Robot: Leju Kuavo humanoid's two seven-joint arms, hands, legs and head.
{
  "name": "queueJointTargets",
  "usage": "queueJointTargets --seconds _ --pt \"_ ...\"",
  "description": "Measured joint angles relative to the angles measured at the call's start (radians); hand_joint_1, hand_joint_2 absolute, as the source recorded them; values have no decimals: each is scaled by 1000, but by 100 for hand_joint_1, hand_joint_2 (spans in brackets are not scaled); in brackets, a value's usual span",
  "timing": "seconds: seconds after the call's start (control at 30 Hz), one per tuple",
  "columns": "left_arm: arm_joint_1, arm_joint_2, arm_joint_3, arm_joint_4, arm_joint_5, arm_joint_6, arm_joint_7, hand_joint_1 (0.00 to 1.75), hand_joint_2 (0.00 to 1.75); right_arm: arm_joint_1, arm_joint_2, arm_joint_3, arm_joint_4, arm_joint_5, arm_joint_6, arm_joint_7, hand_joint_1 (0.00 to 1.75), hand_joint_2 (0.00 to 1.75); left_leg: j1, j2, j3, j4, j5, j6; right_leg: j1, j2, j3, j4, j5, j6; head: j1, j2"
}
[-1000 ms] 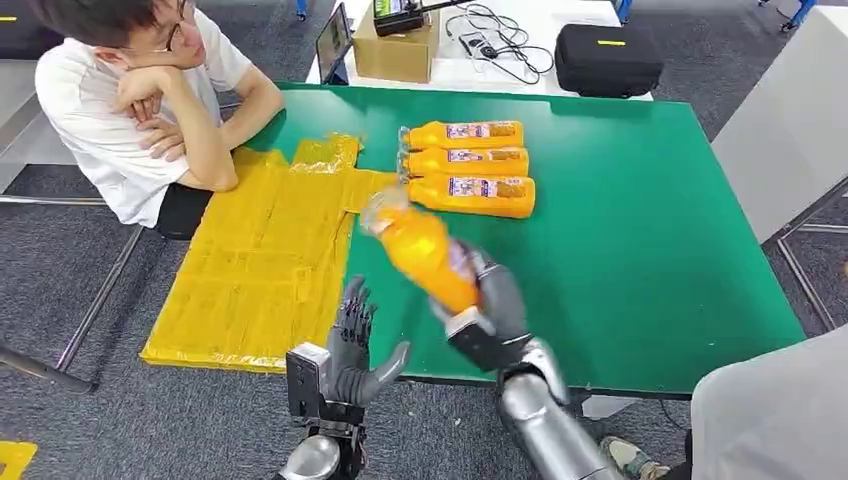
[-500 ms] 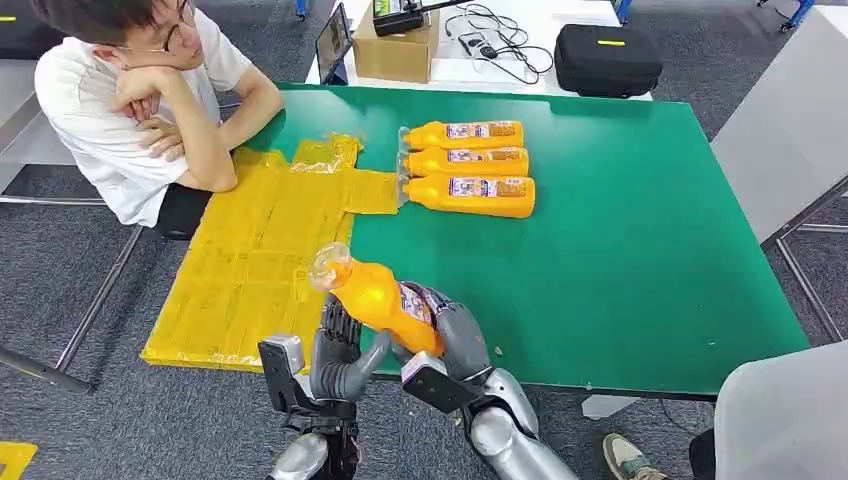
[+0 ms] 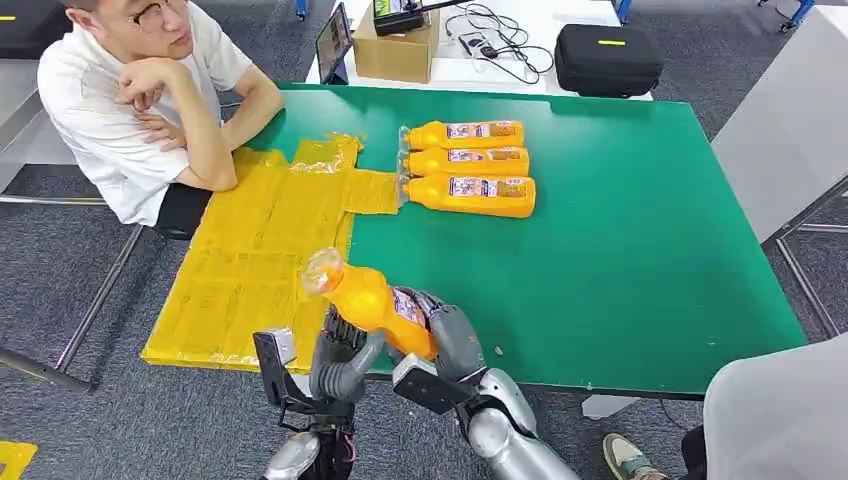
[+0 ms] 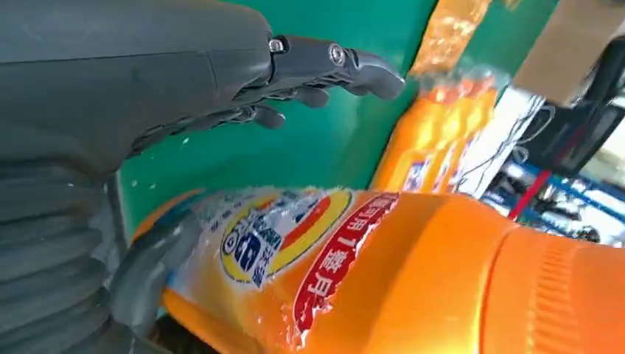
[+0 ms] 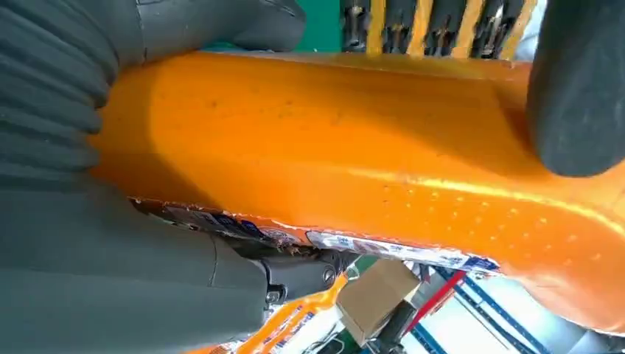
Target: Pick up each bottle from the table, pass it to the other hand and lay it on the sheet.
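The right hand (image 3: 452,335) grips an orange bottle (image 3: 372,298) around its lower, labelled part and holds it tilted over the near edge of the green counter (image 3: 640,260), with the cap end raised toward the yellow sheet (image 3: 260,260). The right wrist view shows the bottle's orange body (image 5: 354,147) lying across the palm, with the thick grey thumb on one side and a dark fingertip (image 5: 578,88) pressed onto it from the other. The left hand (image 3: 342,352) is up beside the bottle and just under it, fingers spread apart and pointing upward; from the head view its thumb seems to lie against the underside of the bottle, though contact is hard to confirm there. In the left wrist view the dark fingers (image 4: 324,63) stretch out straight above the bottle's label (image 4: 287,236) with a clear gap between them, so this hand has not closed on anything. Three more orange bottles (image 3: 468,165) lie on their sides in a tight row farther back on the counter, caps toward the sheet, the caps at or just over its edge. The sheet covers the counter's left part, crinkled at its far edge. A person in a white shirt (image 3: 110,110) sits at the far left corner, one elbow resting on the sheet. Beyond the counter stand a cardboard box (image 3: 395,48) and a black case (image 3: 608,58) on a white surface.
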Motion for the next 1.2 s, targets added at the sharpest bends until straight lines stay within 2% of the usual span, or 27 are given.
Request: queueJointTargets --seconds 0.37,0.5,0.53,0.57,0.6,0.63,0.9,1.13,1.17,1.2 --pt "0 24 15 30 -87 -214 -49 0 175 -56 -36 61 0 -11 219 83 175 175 0 2 0 0 0 0 0 0 0 0 0 0 0 0" --pt "9 33 27 49 -140 -249 -72 0 175 -82 -57 82 0 -10 285 111 175 175 0 0 0 0 0 0 0 0 0 0 0 0 0 0" --pt "10 33 29 53 -148 -253 -75 14 175 -86 -62 87 0 -11 297 115 175 175 0 0 0 0 0 0 0 0 0 0 0 0 0 0" --pt "10 33 31 58 -153 -255 -76 14 175 -89 -66 89 0 -11 304 117 175 175 0 0 0 0 0 0 0 0 0 0 0 0 0 0" --pt "10 33 34 63 -158 -258 -77 145 175 -94 -70 94 0 -13 316 119 175 175 0 1 0 0 0 0 0 0 0 0 0 0 0 0" --pt "9 33 35 68 -164 -261 -77 175 175 -99 -74 100 0 -16 327 119 175 175 0 1 0 0 0 0 0 0 -1 0 0 0 0 0" --pt "-10 26 42 107 -214 -244 -58 175 175 -109 -103 132 -15 -5 347 126 175 175 0 1 0 0 0 0 0 0 0 0 0 0 0 0" --pt "-20 7 65 120 -137 -257 11 175 175 -116 -111 142 -31 5 343 140 175 175 0 0 0 0 0 0 0 0 0 0 0 0 0 0" --pt "-21 5 68 120 -129 -258 18 175 175 -116 -111 142 -32 6 341 142 164 175 0 0 0 0 0 0 0 0 0 0 0 0 0 0" --pt "-22 5 71 120 -125 -258 21 175 175 -116 -111 143 -32 6 340 143 40 175 0 0 0 0 0 0 0 0 0 0 0 0 0 0"
